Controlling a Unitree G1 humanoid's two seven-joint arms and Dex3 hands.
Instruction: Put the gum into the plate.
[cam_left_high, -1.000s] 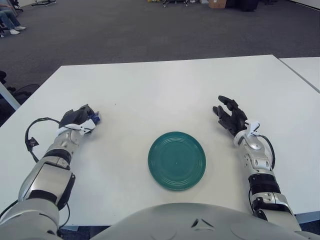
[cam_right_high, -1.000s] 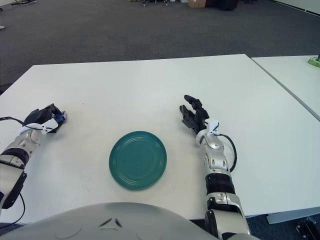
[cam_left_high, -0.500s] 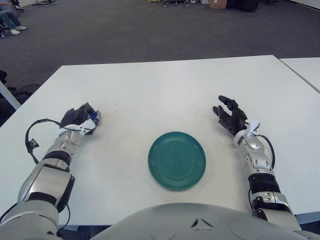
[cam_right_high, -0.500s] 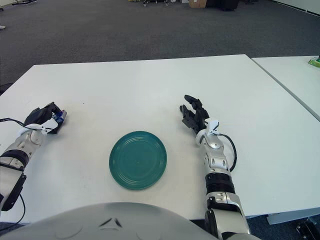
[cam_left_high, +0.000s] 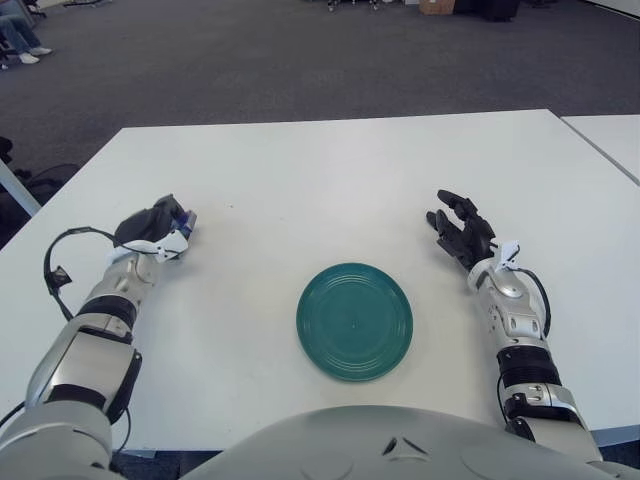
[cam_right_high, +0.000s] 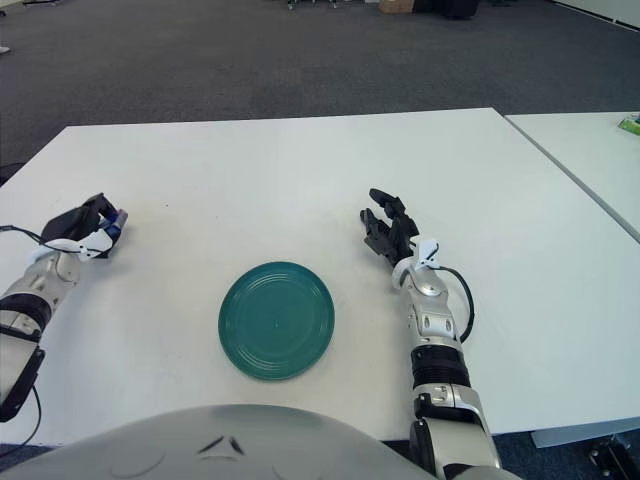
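A round green plate (cam_left_high: 354, 321) lies on the white table (cam_left_high: 320, 170), near its front edge and between my arms. Far to the plate's left, my left hand (cam_left_high: 158, 226) has its dark fingers curled around a small blue gum pack (cam_left_high: 183, 218), whose blue end pokes out on the hand's right side. Most of the pack is hidden inside the grasp. To the right of the plate, my right hand (cam_left_high: 458, 230) shows with its fingers spread and holds nothing.
A second white table (cam_right_high: 600, 150) stands close on the right, with a narrow gap between the two. Dark carpet lies beyond the table's far edge. A black cable (cam_left_high: 55, 275) loops beside my left forearm.
My left hand has shifted a little up and to the left with the gum pack still in its fingers. The right hand and the plate have not moved.
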